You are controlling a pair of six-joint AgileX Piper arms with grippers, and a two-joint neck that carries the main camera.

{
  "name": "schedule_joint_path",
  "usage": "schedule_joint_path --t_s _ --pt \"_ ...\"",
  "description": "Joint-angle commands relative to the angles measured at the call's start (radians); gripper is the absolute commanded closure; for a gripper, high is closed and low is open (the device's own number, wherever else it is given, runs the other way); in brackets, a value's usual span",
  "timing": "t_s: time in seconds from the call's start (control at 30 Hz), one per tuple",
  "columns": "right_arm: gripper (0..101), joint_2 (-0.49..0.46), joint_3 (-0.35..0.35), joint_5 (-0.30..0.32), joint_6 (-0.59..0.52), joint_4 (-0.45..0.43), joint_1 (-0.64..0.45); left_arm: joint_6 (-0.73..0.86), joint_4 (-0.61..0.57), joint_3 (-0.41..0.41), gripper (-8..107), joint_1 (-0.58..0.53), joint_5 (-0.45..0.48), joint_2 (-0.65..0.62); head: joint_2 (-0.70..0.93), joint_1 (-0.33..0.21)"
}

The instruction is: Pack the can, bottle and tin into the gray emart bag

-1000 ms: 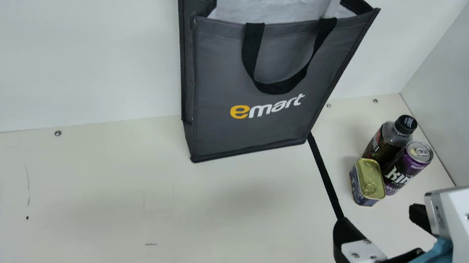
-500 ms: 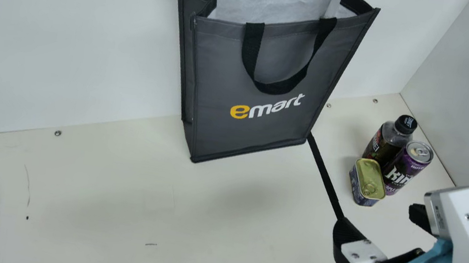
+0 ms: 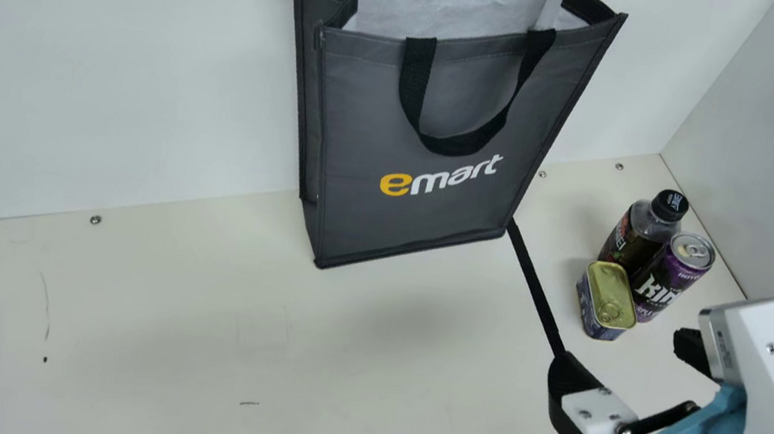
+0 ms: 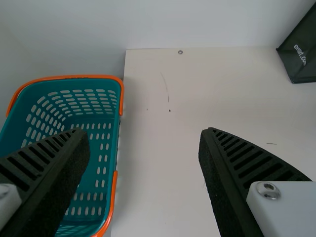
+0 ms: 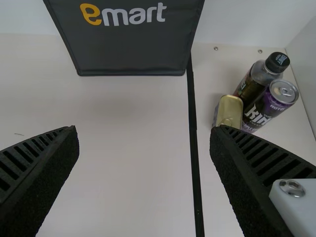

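So all three items are on the counter (image 3: 372, 374) near the right-hand wall, and I'd call this the very start: lining up the first grab. The tin (image 3: 607, 297) is nearest the right arm, the can (image 3: 674, 276) is right beside it and the bottle (image 3: 635, 229) is behind, all bunched tight. Right end effector (image 3: 625, 356) is spread wide with nothing in it; the left end effector (image 4: 145, 136) is also spread and empty, over by the basket (image 4: 64, 98).

I'd go for the tin first — it's the outermost one. Shift the right arm over before dropping, line the fingers up with whichever sides are free, and come down slow so a fingertip doesn't clip the can and knock the bottle. Close gently, lift straight up, then clear the rim of the gray emart bag (image 3: 372, 109) with height to spare. That front handle loop could snag you, so release well inside the mouth.
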Motion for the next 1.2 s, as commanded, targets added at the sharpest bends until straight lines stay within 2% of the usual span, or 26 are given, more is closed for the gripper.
schedule_joint_path --t_s 0.0,0.73,1.17 --pt "10 0.006 -0.008 0.0 -0.003 -0.005 0.004 0.0 0.0 0.0 9 0.0 0.0 0.0 -0.002 -0.023" --pt "10 0.121 -0.175 -0.013 -0.021 -0.098 0.096 0.0 0.0 0.0 9 0.0 0.0 0.0 -0.002 -0.023" --pt "10 0.199 -0.287 -0.031 -0.095 -0.123 0.127 0.0 0.0 0.0 9 0.0 0.0 0.0 -0.002 -0.023"
